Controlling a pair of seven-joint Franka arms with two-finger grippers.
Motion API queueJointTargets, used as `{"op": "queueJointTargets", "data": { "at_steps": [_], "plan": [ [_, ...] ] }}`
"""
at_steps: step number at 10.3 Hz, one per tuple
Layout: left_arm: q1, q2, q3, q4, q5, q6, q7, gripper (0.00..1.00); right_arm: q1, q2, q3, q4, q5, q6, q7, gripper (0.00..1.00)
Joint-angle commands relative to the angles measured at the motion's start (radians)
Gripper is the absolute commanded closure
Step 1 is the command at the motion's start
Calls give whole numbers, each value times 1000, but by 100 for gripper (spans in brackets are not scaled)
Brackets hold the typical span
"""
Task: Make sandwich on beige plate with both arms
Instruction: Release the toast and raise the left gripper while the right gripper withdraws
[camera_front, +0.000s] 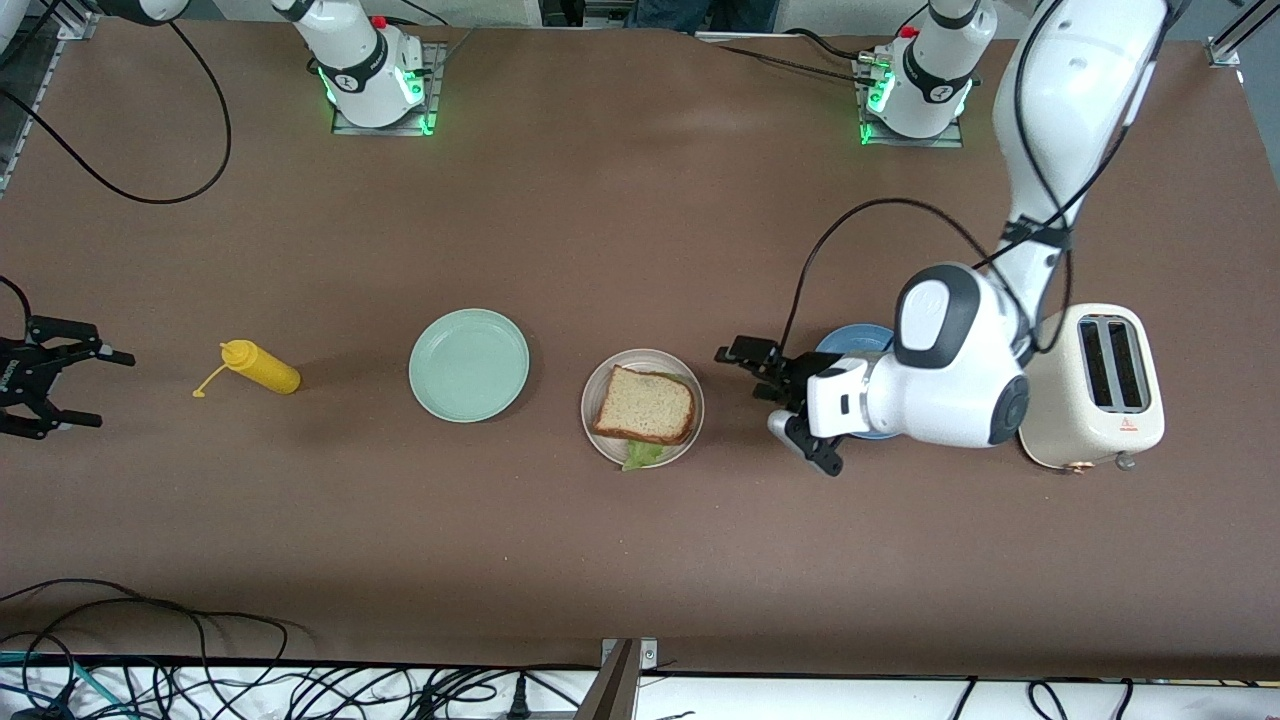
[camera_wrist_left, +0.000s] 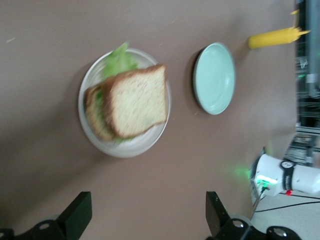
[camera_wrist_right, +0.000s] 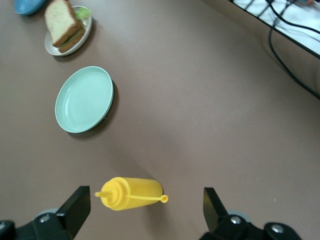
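Looks essentially finished: stacked sandwich of two speckled tan bread slices and ruffled green lettuce (camera_front: 645, 408) resting on round pale beige plate (camera_front: 689, 390), left gripper (camera_front: 776, 405) at its 3 o'clock and right gripper (camera_front: 60, 388) waiting at table's end, fingers wide, empty.
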Motion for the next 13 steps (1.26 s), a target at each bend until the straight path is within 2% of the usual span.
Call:
{"op": "queueJointTargets", "data": {
  "at_steps": [1,2,4,5,6,8,10,11,13],
  "plan": [
    [6,-112,5,-29,187,-102,-144,0,51,-42,-8,38,-151,9,273,0],
    [6,-153,8,-30,279,-137,-182,0,77,-59,-5,39,-224,32,420,0],
    [8,-228,11,-33,463,-225,-265,0,149,-92,-7,42,-312,36,620,0],
    [15,-264,14,-42,508,-236,-269,0,194,-110,-7,44,-384,36,750,0],
    [23,-314,24,-68,536,-236,-269,0,241,-133,-5,42,-433,33,881,0],
    [28,-481,75,-194,555,-224,-261,0,319,-165,-1,33,-501,20,1134,0],
    [75,-572,86,-267,578,-215,-266,0,363,-181,1,-5,-523,-10,1364,0],
    [95,-622,84,-313,579,-173,-266,0,370,-182,2,-13,-550,-8,1377,0],
    [146,-696,84,-398,566,-89,-270,0,393,-242,2,-115,-578,18,1388,0]
  ]
}}
